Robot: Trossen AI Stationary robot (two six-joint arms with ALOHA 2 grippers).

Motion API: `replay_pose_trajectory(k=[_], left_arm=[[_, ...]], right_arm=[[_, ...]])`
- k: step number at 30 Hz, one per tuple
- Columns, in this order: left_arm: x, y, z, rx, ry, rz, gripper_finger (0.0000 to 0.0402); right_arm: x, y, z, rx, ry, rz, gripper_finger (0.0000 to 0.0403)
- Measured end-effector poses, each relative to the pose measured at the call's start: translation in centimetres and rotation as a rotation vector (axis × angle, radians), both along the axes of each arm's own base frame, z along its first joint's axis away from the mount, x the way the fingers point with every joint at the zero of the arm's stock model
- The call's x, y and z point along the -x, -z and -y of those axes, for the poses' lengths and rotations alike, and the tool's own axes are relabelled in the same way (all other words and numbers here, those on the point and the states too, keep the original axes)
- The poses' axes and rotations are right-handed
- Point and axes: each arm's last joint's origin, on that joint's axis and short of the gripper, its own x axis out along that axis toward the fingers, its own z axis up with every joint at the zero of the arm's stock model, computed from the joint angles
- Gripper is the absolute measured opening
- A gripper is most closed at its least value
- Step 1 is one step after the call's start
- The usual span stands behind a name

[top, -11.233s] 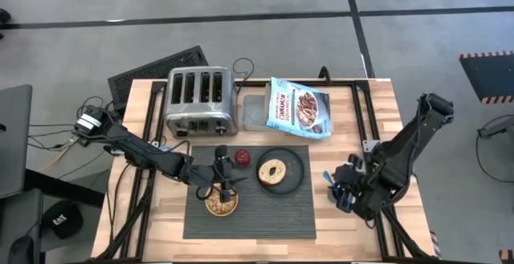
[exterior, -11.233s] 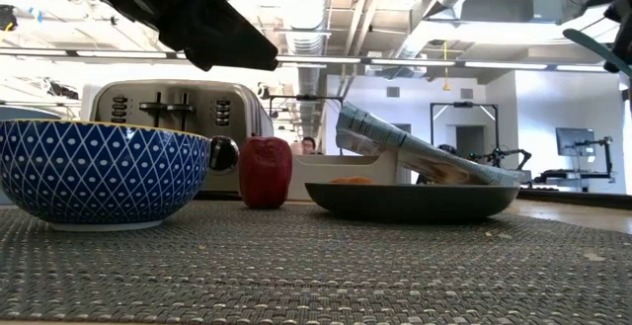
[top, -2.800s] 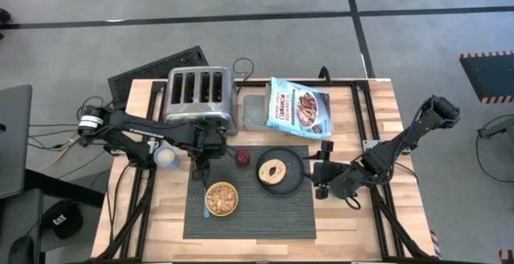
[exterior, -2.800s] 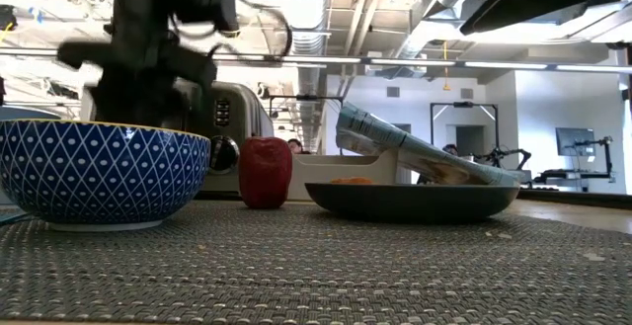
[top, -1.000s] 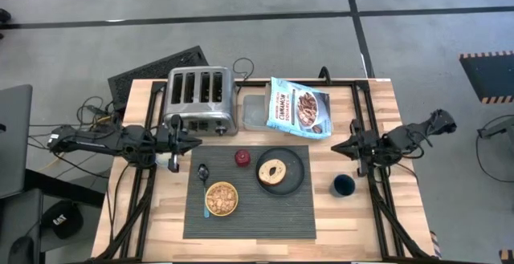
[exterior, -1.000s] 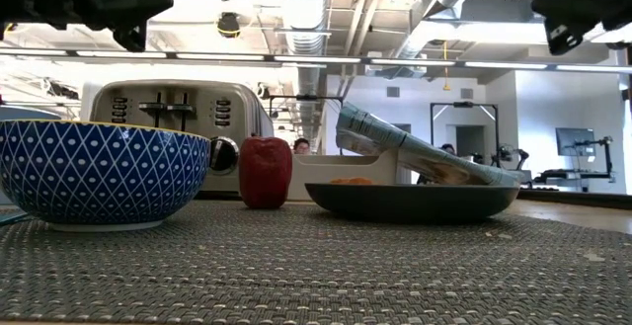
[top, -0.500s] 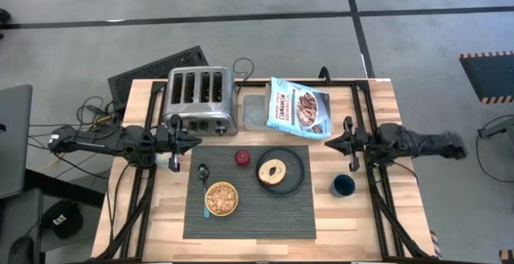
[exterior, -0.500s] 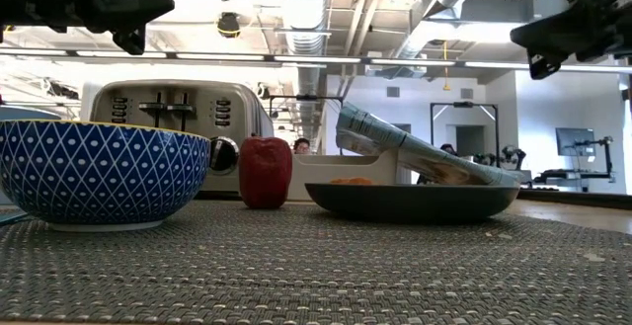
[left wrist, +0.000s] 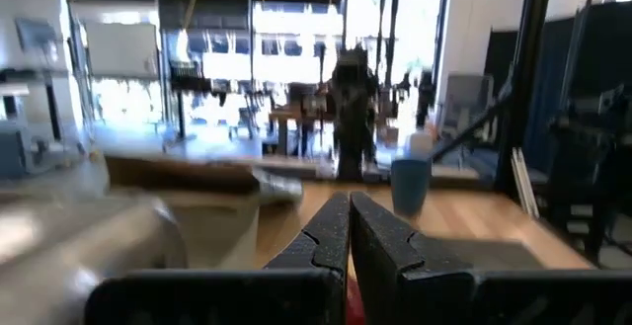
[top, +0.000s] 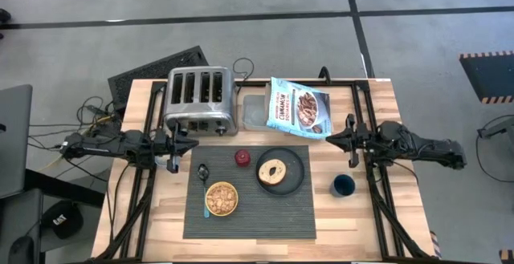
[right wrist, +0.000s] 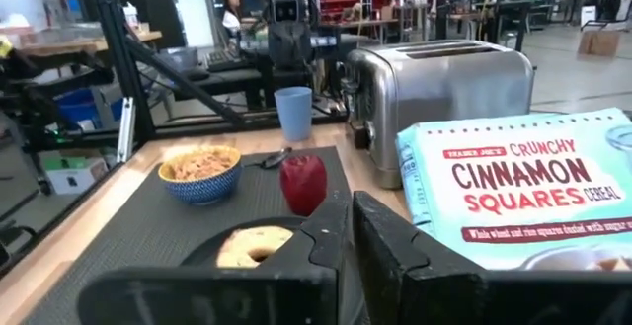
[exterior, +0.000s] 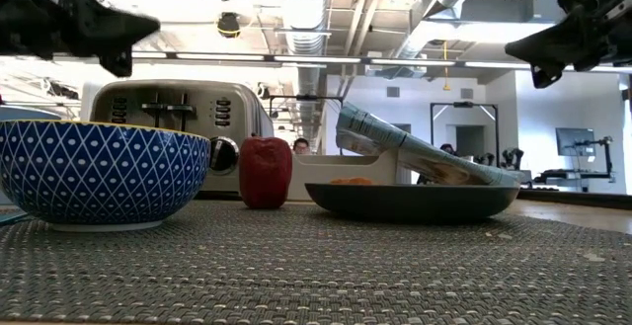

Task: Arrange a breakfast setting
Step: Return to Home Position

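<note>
Both jaws shut, empty, held either side of dark grey ribbed rectangular placemat (top: 249, 208). Risk: dark blue cup (top: 344, 185) just right of placemat clipped if right arm (top: 418, 145) dips.

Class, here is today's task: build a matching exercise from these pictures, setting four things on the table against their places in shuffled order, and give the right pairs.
Things
1. bagel
2. blue-handled spoon
3. dark blue cup
4. cereal box

Places
A. on the bare table, right of the placemat
B. on the dark plate
C. right of the toaster
D. on the placemat, beside the blue bowl

Pairs: 1-B; 2-D; 3-A; 4-C
</note>
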Motion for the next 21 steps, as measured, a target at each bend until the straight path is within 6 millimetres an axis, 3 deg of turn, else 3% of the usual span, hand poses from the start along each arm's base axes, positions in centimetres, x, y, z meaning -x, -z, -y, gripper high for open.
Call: replay_pose_trajectory(k=[4, 9, 21], left_arm=[[-0.2, 0.9, 0.0, 0.015, -0.007, -0.04, 0.0], [-0.2, 1.1, -0.1, -0.008, -0.059, -0.061, 0.0], [-0.2, 1.0, 0.2, -0.054, 0.07, -0.044, 0.0]], right_arm=[[-0.1, 0.1, 0.0, -0.025, 0.012, 0.007, 0.005], [-0.7, 2.4, 0.5, -0.051, 0.151, -0.015, 0.0045], [-0.8, 2.4, 0.6, -0.057, 0.178, 0.031, 0.0042]])
